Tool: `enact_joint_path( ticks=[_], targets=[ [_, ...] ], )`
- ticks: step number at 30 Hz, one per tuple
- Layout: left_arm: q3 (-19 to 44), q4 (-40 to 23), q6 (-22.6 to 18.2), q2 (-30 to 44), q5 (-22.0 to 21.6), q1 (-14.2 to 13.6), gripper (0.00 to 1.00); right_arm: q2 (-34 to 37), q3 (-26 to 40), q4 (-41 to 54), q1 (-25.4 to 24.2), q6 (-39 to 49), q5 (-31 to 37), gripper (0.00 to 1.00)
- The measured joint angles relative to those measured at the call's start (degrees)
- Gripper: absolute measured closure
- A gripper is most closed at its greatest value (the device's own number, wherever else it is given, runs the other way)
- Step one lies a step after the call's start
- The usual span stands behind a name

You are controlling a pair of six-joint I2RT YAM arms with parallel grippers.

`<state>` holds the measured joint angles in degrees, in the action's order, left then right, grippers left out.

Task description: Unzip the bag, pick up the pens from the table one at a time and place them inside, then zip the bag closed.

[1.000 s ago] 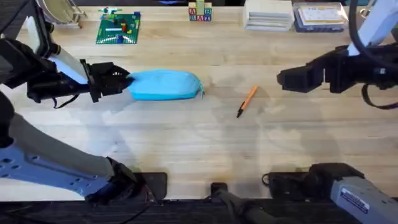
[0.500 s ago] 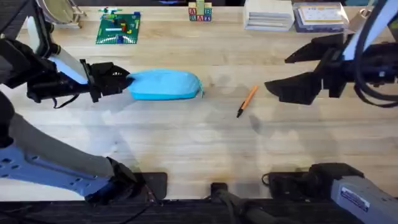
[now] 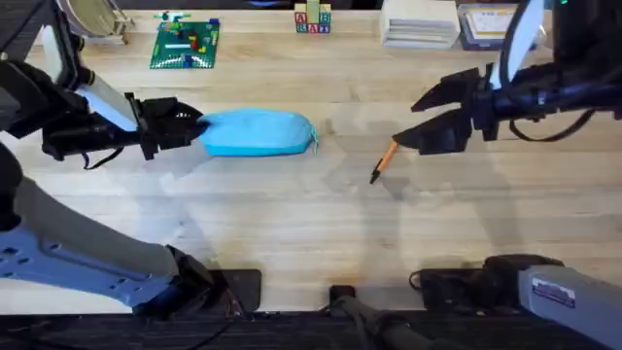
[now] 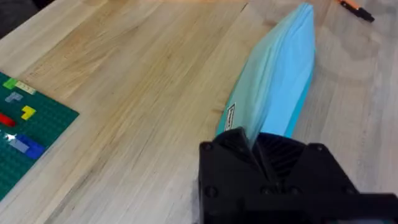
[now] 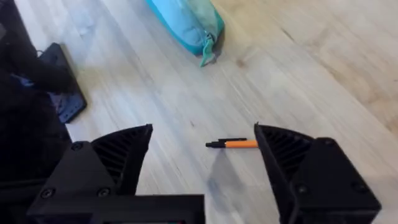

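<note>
The light-blue bag (image 3: 258,132) lies on the table (image 3: 292,224) left of centre, its zipper pull at the right end (image 5: 207,46). My left gripper (image 3: 190,128) is shut on the bag's left end (image 4: 273,93), pinching the fabric between its black fingers. An orange pen (image 3: 386,158) with a black tip lies to the right of the bag, also seen in the right wrist view as the pen (image 5: 231,144). My right gripper (image 3: 416,122) hangs open just above and right of the pen, with nothing between its fingers (image 5: 127,152).
A green brick plate (image 3: 185,45) sits at the back left, lettered blocks (image 3: 312,19) at the back centre, and stacked white boxes (image 3: 419,23) and a tray (image 3: 496,26) at the back right. Bare wood lies in front of the bag and pen.
The right arm has swung left toward the pen and its fingers are still open. The left gripper and the bag have not moved.
</note>
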<state>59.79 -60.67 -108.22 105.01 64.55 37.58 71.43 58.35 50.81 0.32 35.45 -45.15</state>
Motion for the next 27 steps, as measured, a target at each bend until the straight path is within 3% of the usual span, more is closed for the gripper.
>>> enact_joint_path(
  ticks=[14, 27],
  targets=[
    [0.0, 0.0, 0.0, 0.0, 0.0, 0.0, 0.958, 12.3, 0.0, -7.3, 2.1, 1.1, -5.8, 0.004],
    [0.0, 0.0, 0.0, 0.0, 0.0, 0.0, 0.958, 14.3, 0.0, -14.3, 7.3, 3.6, -6.8, 0.004]
  ],
)
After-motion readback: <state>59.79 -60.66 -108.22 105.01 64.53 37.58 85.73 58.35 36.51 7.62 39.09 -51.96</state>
